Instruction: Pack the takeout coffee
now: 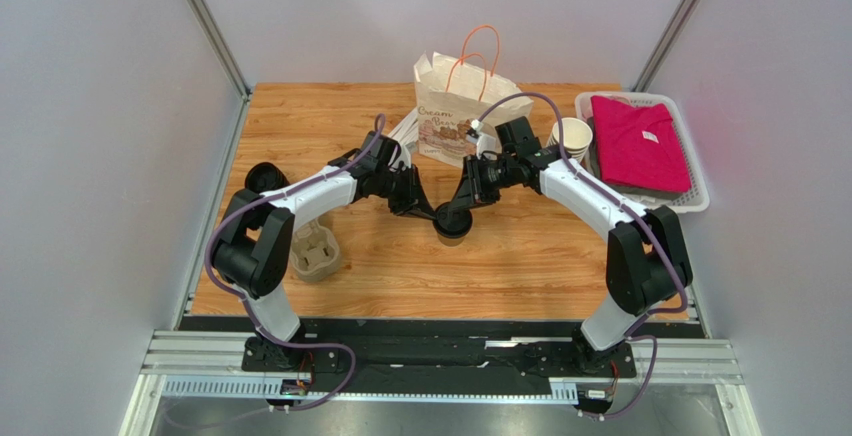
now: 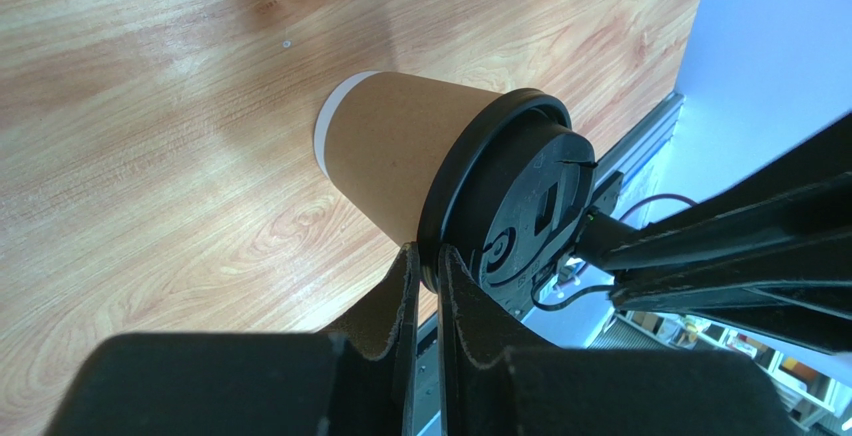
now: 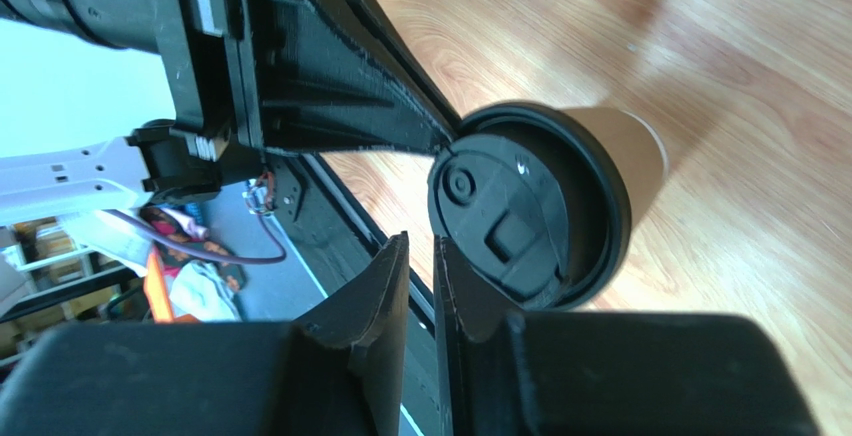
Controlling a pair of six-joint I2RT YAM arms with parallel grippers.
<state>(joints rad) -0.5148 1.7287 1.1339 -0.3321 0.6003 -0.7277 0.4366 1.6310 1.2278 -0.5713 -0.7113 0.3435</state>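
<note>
The left gripper [image 2: 428, 254] and right gripper [image 3: 418, 241] are each holding fingers drawn almost together, tips at the rim of the black lid [image 2: 520, 216]; whether either is nipping it cannot be told. The takeout coffee [image 2: 400, 156] is standing on the table [image 1: 550, 256] near the paper bag [image 1: 450, 126]. It is probably handling light and crushable, so gripping the kraft wall below the lid is looking safest.

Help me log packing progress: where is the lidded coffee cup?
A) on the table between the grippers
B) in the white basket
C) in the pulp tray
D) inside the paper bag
A: the cup sits on the wooden table between the left gripper and right gripper, outside the paper bag.
</note>
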